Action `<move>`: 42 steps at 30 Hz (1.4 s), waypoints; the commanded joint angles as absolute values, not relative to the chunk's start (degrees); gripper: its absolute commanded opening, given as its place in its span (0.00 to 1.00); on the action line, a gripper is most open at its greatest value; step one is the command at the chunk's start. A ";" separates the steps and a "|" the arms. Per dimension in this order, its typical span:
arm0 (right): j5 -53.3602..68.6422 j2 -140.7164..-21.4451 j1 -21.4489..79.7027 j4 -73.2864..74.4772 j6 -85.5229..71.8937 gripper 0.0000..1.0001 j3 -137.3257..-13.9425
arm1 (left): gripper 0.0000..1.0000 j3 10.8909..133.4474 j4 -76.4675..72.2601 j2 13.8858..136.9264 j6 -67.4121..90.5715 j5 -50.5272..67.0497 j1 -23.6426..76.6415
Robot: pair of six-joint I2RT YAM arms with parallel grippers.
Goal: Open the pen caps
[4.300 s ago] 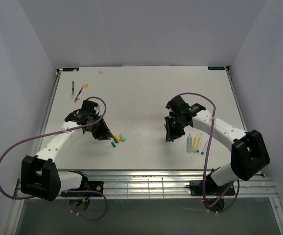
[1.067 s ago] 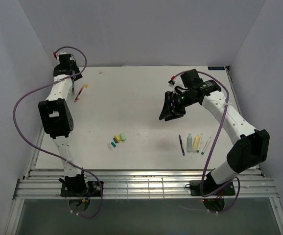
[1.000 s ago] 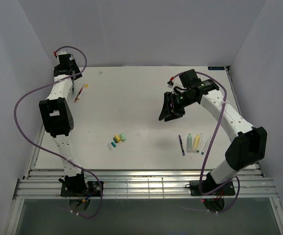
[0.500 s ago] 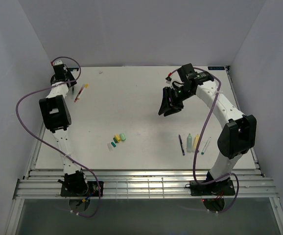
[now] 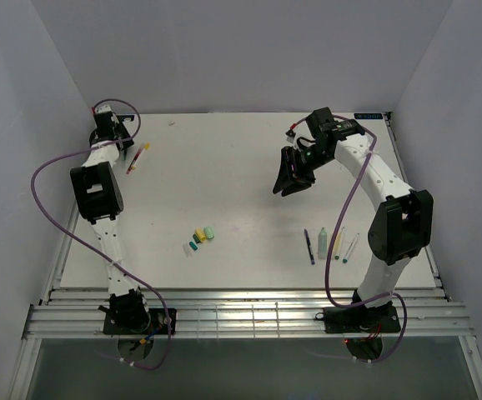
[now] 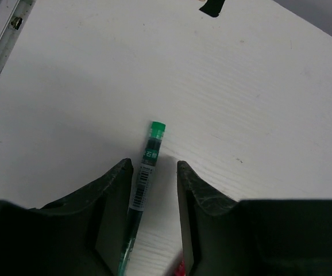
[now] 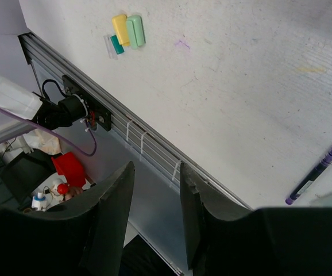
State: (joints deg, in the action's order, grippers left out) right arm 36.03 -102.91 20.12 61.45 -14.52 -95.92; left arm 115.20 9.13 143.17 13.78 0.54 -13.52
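Note:
A thin green-ended pen (image 6: 147, 162) lies on the white table between the fingers of my left gripper (image 6: 154, 165), close against the left finger (image 6: 117, 190), with a gap to the right one. The jaws stand apart around it. In the top view this gripper (image 5: 117, 141) is at the far left back corner, beside a red-ended pen (image 5: 138, 156). My right gripper (image 5: 290, 177) hangs open and empty above the table's right half. Three pen caps, yellow (image 7: 120, 29), light green (image 7: 135, 30) and teal (image 7: 116, 43), lie together near the front (image 5: 201, 237).
Near the front right lie a purple pen (image 5: 309, 247), a pale-green marker (image 5: 322, 242), a yellow marker (image 5: 334, 242) and a thin pen (image 5: 349, 247). The purple pen (image 7: 315, 172) shows in the right wrist view too. A metal rail (image 5: 249, 312) runs along the front edge.
My left jaws have widened around the green-ended pen. The right arm has swung toward the back, its gripper rising. Caps and pens lie as before.

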 commanded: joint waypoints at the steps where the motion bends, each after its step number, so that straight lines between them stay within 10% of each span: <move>1: 37.27 -102.66 19.69 62.14 -13.71 0.43 -97.82 | 0.46 117.25 11.07 142.91 13.36 0.88 -13.36; 15: 36.91 -98.97 19.60 61.26 -14.50 0.43 -94.22 | 0.00 111.80 15.47 142.21 11.34 -7.82 -12.92; 33: 37.53 -84.82 20.65 58.36 -16.35 0.42 -86.66 | 0.00 107.78 31.61 111.58 27.57 -23.12 -12.40; 42: 37.35 -81.91 21.45 57.13 -17.23 0.42 -86.84 | 0.00 88.87 40.52 89.83 44.12 12.79 -6.88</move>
